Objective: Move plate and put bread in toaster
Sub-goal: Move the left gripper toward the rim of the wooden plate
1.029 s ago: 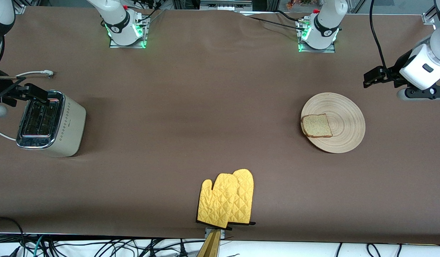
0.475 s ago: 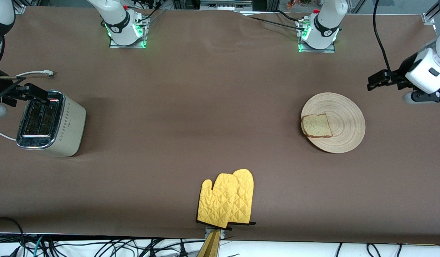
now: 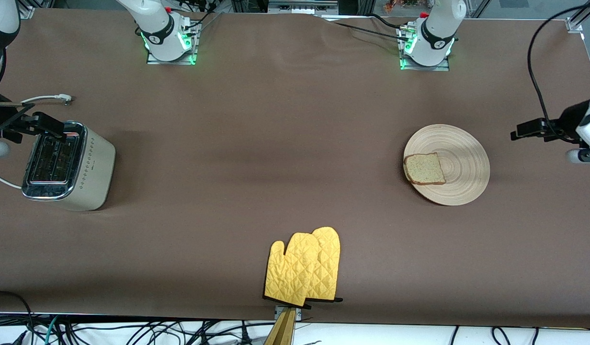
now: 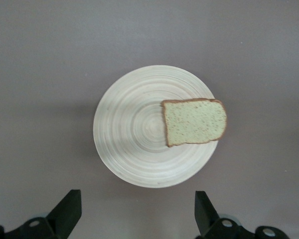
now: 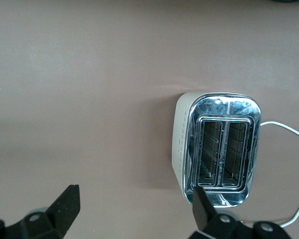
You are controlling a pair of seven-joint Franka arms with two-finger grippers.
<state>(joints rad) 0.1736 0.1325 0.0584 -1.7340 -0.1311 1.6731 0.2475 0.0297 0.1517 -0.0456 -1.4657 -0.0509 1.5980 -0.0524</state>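
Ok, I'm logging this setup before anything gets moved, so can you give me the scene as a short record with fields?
plate: round wooden plate toward the left arm's end of the table
bread: one slice lying on the plate, overhanging its rim
toaster: cream toaster toward the right arm's end, both slots empty
mitts: yellow oven mitts nearest the front camera
left gripper: open, up in the air beside the plate
right gripper: open, above the toaster's edge

Brown table [image 3: 276, 143], toaster [image 3: 67, 165], plate [image 3: 460, 165], yellow oven mitts [image 3: 304, 266] on it
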